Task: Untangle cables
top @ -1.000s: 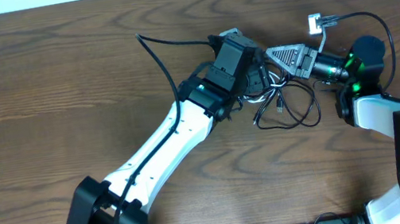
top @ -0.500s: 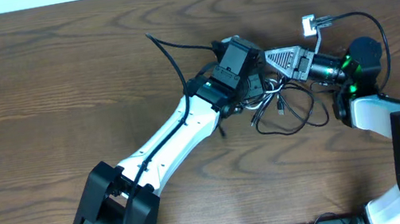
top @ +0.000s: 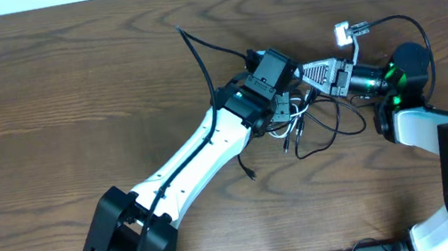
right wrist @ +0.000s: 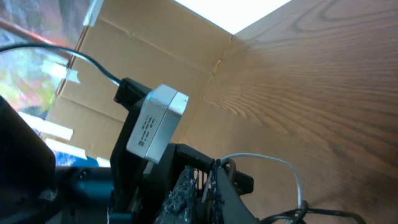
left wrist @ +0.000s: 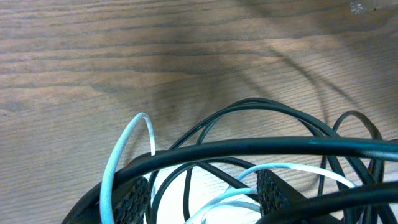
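a: what moved?
b: black cord tail slid toward 6 o'clock; tangle sits at 3 o'clock of centre.
a: claws?
b: right gripper clenched on white cord; left gripper straddles cords, grasp can't tell.

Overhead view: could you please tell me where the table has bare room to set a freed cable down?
Free: the wide stretch of table left of the left arm, and the strip between that arm and the right arm. Crowded: around the tangle.
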Tool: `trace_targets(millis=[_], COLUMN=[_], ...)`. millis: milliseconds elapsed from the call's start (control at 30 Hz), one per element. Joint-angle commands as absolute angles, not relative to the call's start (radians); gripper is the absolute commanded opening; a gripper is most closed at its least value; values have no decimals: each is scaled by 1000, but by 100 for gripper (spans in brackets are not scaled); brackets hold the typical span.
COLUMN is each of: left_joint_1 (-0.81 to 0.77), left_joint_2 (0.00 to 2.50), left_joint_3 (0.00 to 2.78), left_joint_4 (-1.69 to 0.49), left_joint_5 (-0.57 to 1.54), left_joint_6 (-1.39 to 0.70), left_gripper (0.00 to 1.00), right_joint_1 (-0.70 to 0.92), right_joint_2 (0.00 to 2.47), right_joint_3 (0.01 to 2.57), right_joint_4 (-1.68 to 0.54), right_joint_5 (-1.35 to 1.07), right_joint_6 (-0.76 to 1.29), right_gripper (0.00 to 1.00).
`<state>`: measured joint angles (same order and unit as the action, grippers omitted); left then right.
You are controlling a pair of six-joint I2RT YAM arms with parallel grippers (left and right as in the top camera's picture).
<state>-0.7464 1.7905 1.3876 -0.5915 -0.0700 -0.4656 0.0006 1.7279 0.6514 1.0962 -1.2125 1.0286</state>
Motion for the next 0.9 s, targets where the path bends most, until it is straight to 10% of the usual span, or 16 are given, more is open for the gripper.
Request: trace_targets(millis=[0, 500, 867], left_joint_1=[-714, -714, -714], left_joint_2=[1810, 1810, 1810], left_joint_3=[1341, 1341, 1341], left_joint_4=[-667, -657, -617], left_joint_5=[-230, -229, -218], left_joint_6=[-396, -267, -293], left_gripper=[55, 55, 55], right_joint_1=[-85, -136, 44], right_joint_2=[1713, 1713, 1713], right_joint_3=[670, 670, 670], right_joint_4=[1112, 1035, 532], right_joint_5=[-1168, -1275, -1114], right_joint_6=[936, 693, -40], right_gripper=[1, 1, 4])
